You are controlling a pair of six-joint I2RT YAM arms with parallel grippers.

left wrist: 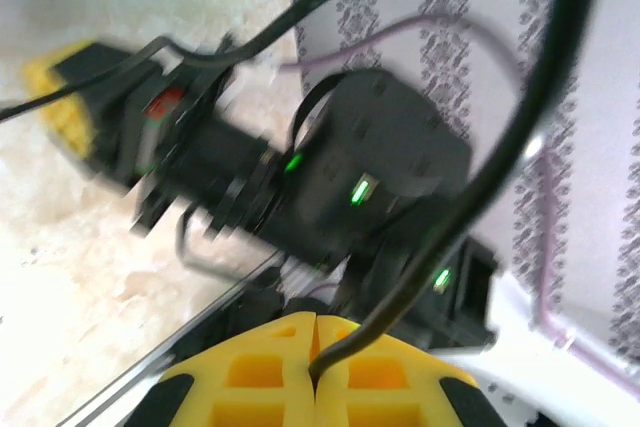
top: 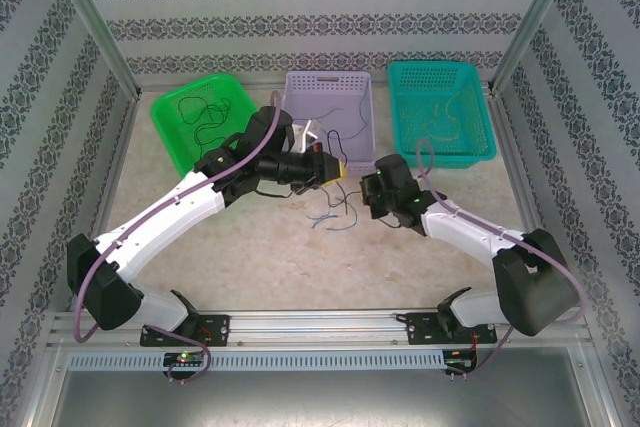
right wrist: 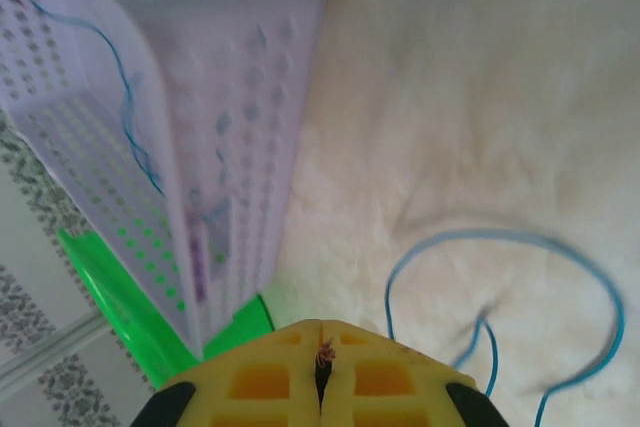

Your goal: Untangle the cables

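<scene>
Loose cables (top: 333, 215) lie mid-table, at 6 o'clock of the lilac basket (top: 328, 78).
The left gripper (left wrist: 316, 332) has its jaws pressed together on a dark cable (left wrist: 562, 47), which climbs toward 1 o'clock in its wrist view. The right gripper (right wrist: 320, 335) also has its jaws pressed together; a tiny reddish bit (right wrist: 325, 351) sits at the seam, and I cannot tell what it is. A blue cable (right wrist: 500, 236) loops on the table (right wrist: 480, 77) at its 8 o'clock.

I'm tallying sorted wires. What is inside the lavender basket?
A thin blue wire lies inside the lavender basket. The left arm covers the basket's near-left corner in the top view, so whatever lies there is hidden.
</scene>
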